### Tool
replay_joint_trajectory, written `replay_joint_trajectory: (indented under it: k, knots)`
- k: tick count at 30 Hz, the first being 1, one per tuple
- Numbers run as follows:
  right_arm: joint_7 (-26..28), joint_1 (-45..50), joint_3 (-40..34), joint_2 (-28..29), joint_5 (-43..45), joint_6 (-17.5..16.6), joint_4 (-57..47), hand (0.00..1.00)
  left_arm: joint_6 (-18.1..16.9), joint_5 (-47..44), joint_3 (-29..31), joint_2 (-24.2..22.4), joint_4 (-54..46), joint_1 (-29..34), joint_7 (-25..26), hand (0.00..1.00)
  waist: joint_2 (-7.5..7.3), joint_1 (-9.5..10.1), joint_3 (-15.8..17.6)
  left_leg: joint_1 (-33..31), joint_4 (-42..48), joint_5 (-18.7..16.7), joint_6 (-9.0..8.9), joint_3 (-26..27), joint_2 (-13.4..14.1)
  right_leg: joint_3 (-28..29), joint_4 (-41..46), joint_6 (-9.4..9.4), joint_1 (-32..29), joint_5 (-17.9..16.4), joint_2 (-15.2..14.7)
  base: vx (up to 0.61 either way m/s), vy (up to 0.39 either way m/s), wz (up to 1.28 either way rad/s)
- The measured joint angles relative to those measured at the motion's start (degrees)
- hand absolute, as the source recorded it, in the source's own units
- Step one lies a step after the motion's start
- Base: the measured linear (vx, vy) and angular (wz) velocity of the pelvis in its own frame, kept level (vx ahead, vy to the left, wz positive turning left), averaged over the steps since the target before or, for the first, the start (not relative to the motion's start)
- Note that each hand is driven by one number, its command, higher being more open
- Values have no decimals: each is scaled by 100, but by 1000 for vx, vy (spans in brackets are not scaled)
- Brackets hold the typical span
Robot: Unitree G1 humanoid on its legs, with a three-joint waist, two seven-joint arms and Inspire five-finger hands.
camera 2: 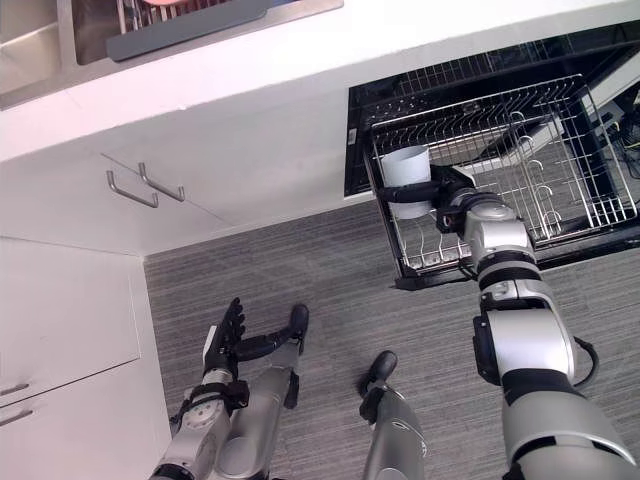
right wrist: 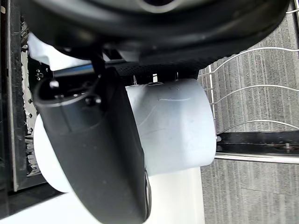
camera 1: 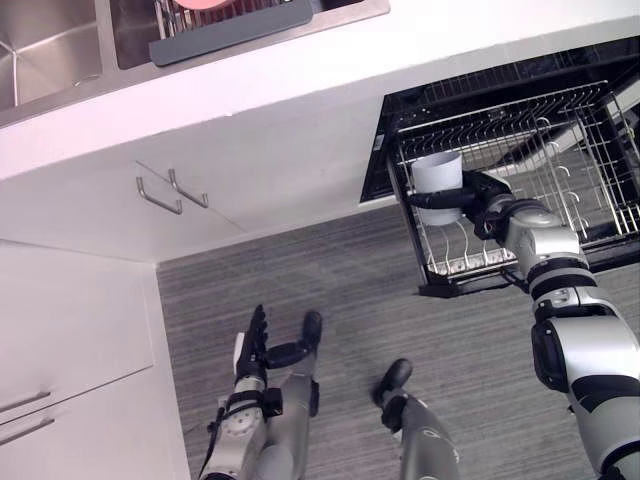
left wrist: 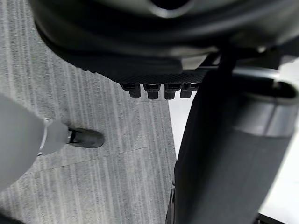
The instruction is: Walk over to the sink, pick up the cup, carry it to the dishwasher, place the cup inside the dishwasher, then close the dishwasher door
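grey striped carpet floor (camera 1: 330,300) spans the lower field, seen from above. a white worktop (camera 1: 300,70) runs across the upper field, with white cupboard fronts (camera 1: 80,200) below it; two metal bar handles (camera 1: 158,197) sit side by side where two doors meet. a steel sink (camera 1: 50,50) is set into the worktop at the robot's far left, and a dark grey mat (camera 1: 235,30) lies over the edge of its second basin.

to the robot's right, under the worktop, the dishwasher (camera 1: 400,105) stands open as a dark cavity. its wire rack (camera 1: 560,140) is drawn out over the floor, with rows of upright prongs across its base.

the right hand (camera 1: 470,200) reaches into the left side of the rack, fingers and thumb curled round the cup (camera 1: 437,172). in the right wrist view the thumb (right wrist: 103,154) lies across the cup's pale wall. the cup is a plain white cylinder, mouth upward, inside the rack and within the grasp; whether its base rests on the wires cannot be told.

the left hand (camera 1: 262,345) hangs low above the carpet, well apart from the dishwasher, fingers straight and thumb spread to the side, holding nothing.
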Motion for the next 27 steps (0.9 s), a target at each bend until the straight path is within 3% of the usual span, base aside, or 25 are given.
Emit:
replay_joint_trajectory:
  k: [10,11,27]
  knots:
    - [-112,-148,405,-15,-99,209,24,0,8,-124,-175,-20,-112,0,69,100,24,-2,-14,-152,131,-16,-70,-8,63,-3,252,-87,-193,-124,0,-4,-61,0]
    - [-112,-173,422,-15,-99,209,51,100,31,-151,-202,-20,-111,0,74,100,53,0,-33,-175,150,-19,-76,-16,66,-5,293,-97,-219,-141,-4,-18,-54,2]
    - [-224,-239,624,43,58,288,118,100,96,-214,-216,-51,-104,3,70,100,223,15,-166,-176,194,-3,-112,-10,101,8,437,-122,-269,-213,-7,-2,-31,0]
